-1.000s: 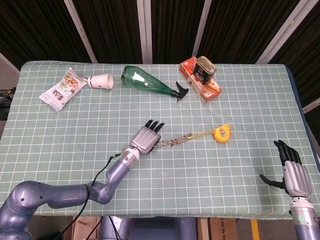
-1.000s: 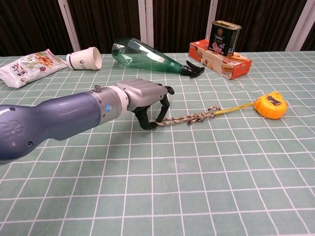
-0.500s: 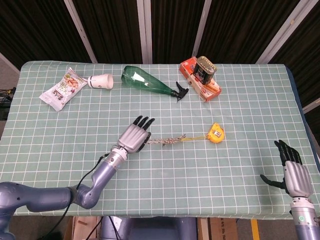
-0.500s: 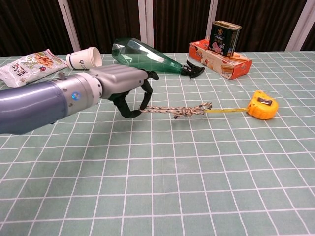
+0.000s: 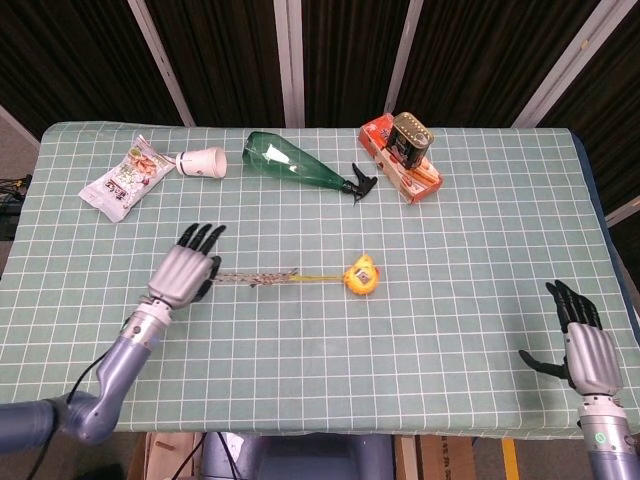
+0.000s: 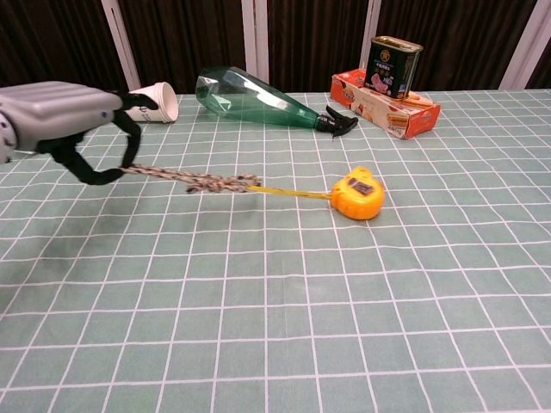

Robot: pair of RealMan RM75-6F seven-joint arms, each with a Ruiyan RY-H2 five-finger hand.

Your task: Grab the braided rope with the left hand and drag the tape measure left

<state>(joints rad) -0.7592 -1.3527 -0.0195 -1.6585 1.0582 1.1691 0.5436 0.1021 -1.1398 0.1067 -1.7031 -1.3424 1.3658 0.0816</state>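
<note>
My left hand (image 5: 186,272) (image 6: 73,120) is over the left part of the table and pinches the end of the braided rope (image 5: 255,277) (image 6: 189,178), which runs taut to the right. A thin yellow tape joins the rope to the orange tape measure (image 5: 361,275) (image 6: 358,194), which lies tilted near the table's middle. At the front right corner my right hand (image 5: 583,344) hangs with its fingers spread and nothing in it; only the head view shows it.
Along the back stand a snack bag (image 5: 124,177), a tipped paper cup (image 5: 203,161) (image 6: 151,101), a green bottle on its side (image 5: 295,163) (image 6: 250,97) and a tin (image 5: 411,136) (image 6: 392,63) on an orange box (image 6: 386,105).
My left hand has pulled the rope well to the left, and the tape measure has slid left with it from the right-centre to the middle. The right hand has stayed put.
</note>
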